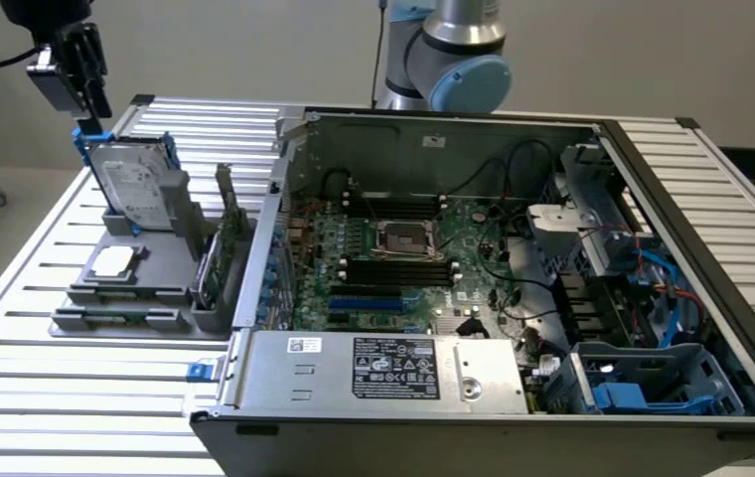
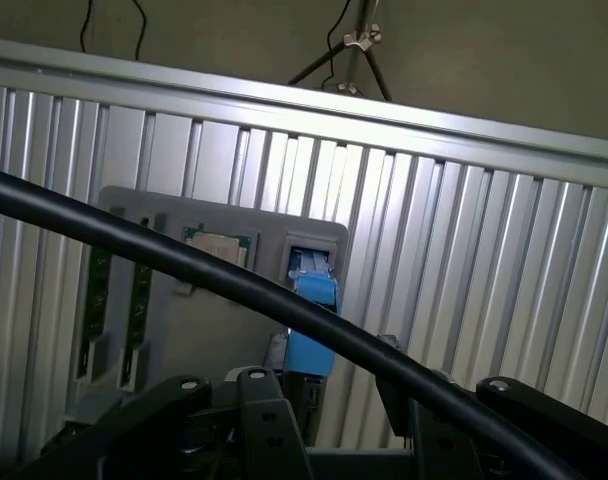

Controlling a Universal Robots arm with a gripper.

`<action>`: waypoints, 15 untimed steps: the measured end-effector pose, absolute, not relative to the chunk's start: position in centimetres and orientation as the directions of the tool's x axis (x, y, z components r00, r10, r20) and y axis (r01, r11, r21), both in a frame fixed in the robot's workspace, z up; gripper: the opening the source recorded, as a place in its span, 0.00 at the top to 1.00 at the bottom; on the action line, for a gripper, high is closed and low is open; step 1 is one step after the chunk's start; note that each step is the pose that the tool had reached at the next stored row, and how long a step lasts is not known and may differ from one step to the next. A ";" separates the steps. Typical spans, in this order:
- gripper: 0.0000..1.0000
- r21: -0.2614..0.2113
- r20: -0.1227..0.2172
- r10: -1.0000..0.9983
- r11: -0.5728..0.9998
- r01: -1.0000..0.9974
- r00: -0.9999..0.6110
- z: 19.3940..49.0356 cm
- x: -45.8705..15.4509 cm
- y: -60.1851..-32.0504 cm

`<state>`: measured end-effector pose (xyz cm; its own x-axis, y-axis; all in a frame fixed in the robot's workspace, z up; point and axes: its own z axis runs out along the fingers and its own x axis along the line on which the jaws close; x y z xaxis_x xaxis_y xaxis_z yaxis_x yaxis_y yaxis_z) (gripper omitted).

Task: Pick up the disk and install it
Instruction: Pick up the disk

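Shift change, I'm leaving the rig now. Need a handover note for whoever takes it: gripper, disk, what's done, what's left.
Gripper: just over the top edge of the disk, at the exterior view's upper left. Whether it has a grip can't be told.
Disk: standing upright in the grey holder on the slatted table, to the exterior view's left of the open computer case.
Done: gripper is at the disk, nothing more shows.
Left: disk not yet lifted from the holder and not yet installed in the case.
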<state>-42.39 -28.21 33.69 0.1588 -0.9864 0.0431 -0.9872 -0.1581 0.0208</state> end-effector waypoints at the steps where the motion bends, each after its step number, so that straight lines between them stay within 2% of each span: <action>1: 0.52 0.021 0.043 -0.986 -0.158 -0.987 0.159 33.5 -42.4 -28.2; 15: 0.52 0.023 0.038 -0.988 -0.150 -0.988 0.151 33.7 -42.6 -29.0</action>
<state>-42.58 -28.99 33.73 0.1508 -0.9878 0.0376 -0.9884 -0.1500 0.0232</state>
